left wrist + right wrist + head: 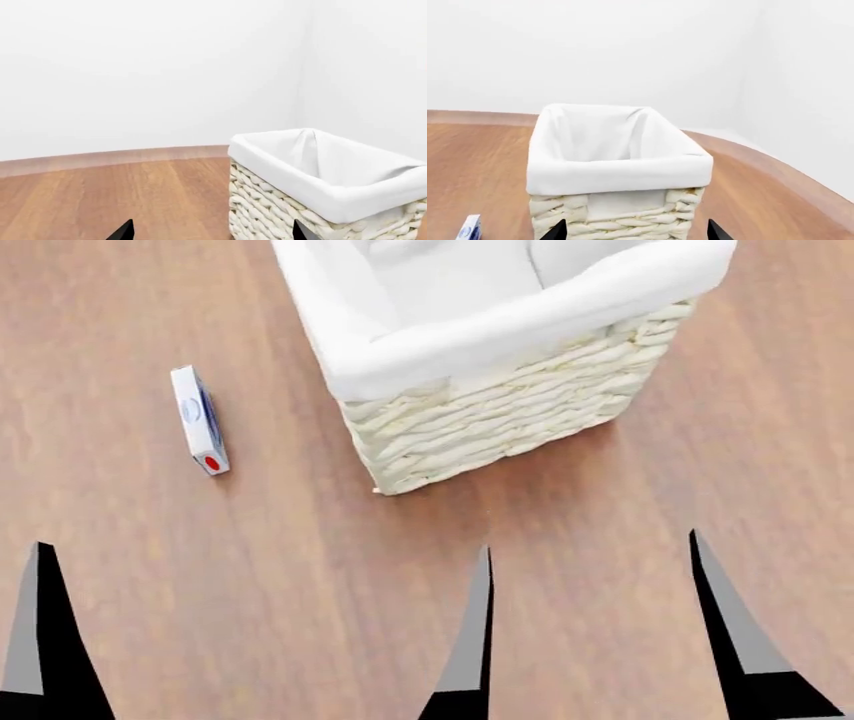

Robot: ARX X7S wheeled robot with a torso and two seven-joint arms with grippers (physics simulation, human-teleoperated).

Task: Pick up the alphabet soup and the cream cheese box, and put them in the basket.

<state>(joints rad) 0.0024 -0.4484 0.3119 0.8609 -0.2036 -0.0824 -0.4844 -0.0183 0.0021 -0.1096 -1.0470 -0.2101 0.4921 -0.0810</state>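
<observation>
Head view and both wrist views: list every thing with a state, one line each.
Cream woven wicker basket with white cloth liner: upright on the wooden floor, nothing visible inside.
Small flat white cream cheese box: standing on a narrow edge on the floor, left of the basket, untouched.
Left pincer: open, empty.
Right pincer: open, empty.

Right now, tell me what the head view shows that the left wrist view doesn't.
Only the head view shows the cream cheese box, lying on the wood floor to the left of the basket. Only the left wrist view shows the white walls behind. Both show the basket with its white liner and the floor. The alphabet soup appears in neither.
</observation>
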